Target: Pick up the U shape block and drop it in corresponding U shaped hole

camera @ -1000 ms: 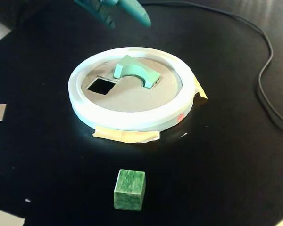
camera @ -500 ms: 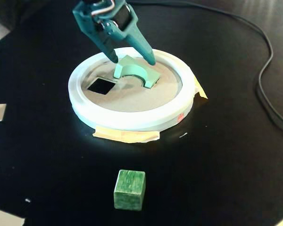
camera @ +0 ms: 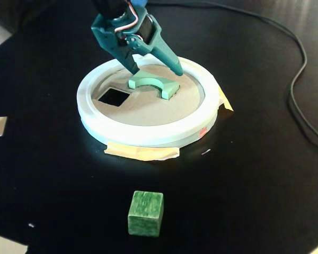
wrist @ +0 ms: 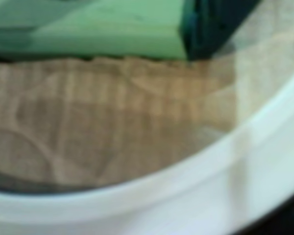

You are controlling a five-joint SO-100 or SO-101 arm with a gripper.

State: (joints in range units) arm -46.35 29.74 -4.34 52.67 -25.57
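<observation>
The teal two-finger gripper (camera: 155, 71) hovers with fingers spread above the light green U-shaped block (camera: 154, 84), not pinching it; the block lies on the cardboard top inside the white round ring (camera: 148, 135), seemingly over its hole beside the square hole (camera: 113, 96); the drop step looks nearly done; next, I judge, check the block's seating and nudge it if it sits proud.

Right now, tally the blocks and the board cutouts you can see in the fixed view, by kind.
U-shaped light green block: 1, lying on the board under the open gripper
Dark green cube: 1, on the table in front of the board
Square hole: 1
Total: 3
</observation>
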